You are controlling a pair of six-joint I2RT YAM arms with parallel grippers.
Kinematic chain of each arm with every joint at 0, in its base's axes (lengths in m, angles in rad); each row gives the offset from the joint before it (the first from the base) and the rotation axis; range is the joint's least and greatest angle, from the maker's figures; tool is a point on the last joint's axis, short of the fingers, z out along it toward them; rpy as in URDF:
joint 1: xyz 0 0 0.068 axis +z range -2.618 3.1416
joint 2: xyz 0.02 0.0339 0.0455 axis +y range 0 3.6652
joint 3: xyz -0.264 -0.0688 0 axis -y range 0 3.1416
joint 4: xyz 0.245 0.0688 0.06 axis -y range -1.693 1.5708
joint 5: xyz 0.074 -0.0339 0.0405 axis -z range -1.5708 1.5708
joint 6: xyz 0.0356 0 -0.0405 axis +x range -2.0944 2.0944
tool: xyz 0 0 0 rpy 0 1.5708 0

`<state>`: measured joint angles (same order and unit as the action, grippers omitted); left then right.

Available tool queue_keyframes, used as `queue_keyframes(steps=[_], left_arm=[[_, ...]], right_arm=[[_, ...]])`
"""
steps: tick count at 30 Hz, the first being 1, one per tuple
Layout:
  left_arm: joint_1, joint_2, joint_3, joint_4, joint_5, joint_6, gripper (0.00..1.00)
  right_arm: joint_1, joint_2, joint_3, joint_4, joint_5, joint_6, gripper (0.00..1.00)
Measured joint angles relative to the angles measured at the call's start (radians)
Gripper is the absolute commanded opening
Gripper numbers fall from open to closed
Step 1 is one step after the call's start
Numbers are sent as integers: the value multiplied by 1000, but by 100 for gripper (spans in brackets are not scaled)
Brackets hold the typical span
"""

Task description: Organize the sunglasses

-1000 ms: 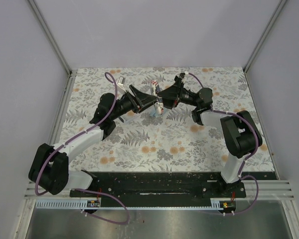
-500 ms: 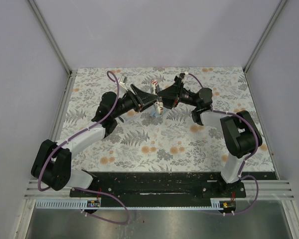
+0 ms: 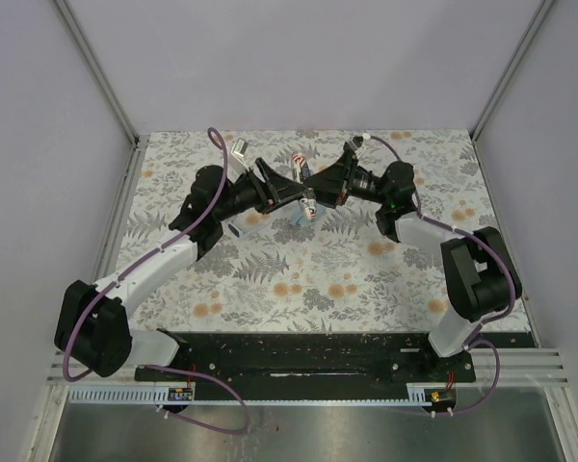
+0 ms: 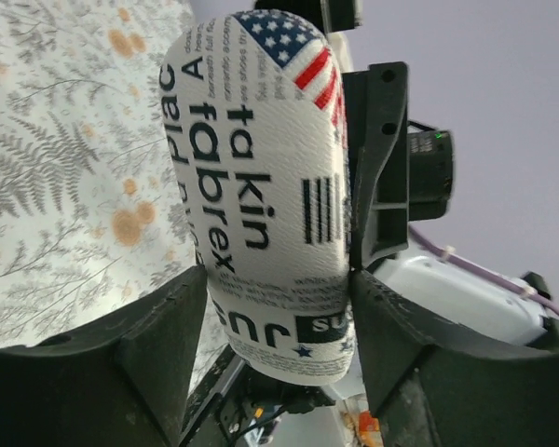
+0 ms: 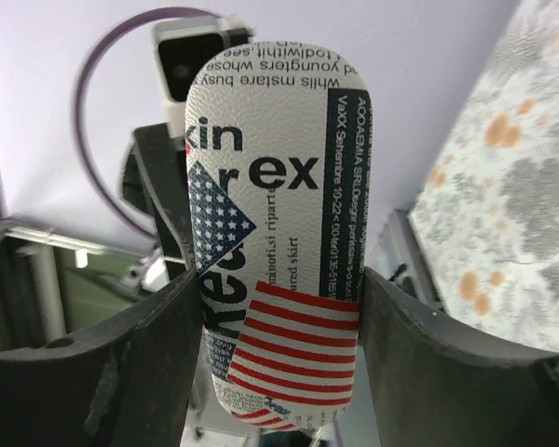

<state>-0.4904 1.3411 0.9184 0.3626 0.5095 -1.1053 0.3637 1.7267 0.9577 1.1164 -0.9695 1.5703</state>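
From where I stood, the sunglasses showed on the worktop, below the left gripper. They lay outside the closed case [image 3: 305, 202]. The case hung clear of the worktop [image 3: 270, 279], toward 12 o'clock from its middle, pinched from both sides. The left gripper [image 3: 291, 196] was clamped on it from 9 o'clock and the right gripper [image 3: 320, 190] from 3 o'clock, their fingers pressed against its long flanks. The left arm stretched long and low from 7 o'clock, while the right rose from 5 o'clock and bent back inward. I'd reckon the glasses light, easily bent and quick to scratch, so best taken by the bridge or a temple, never the lens.
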Motion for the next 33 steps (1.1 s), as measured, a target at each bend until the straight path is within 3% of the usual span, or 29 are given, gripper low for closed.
queue_keyframes(steps=[3, 8, 11, 13, 16, 20, 26, 33], left_arm=[[-7, -28, 60, -173, -43, 94, 36], [-22, -43, 91, -311, -117, 183, 35], [-23, -39, 83, -357, -133, 203, 54], [-22, -32, 71, -365, -138, 211, 77], [-18, -31, 40, -360, -128, 210, 91], [-14, -41, 3, -286, -82, 181, 95], [95, -107, -164, 116, 69, -38, 96], [144, -104, -195, 412, 92, -215, 99]], right_arm=[[2, -98, 5, -278, 44, -217, 39], [26, -177, 63, -709, 161, -557, 38], [40, -179, 62, -779, 189, -619, 38], [40, -179, 43, -767, 193, -613, 39], [41, -178, 21, -730, 190, -582, 39], [47, -172, 5, -632, 151, -497, 40], [65, -159, 4, -343, 86, -286, 40], [68, -157, 5, -131, 23, -124, 40]])
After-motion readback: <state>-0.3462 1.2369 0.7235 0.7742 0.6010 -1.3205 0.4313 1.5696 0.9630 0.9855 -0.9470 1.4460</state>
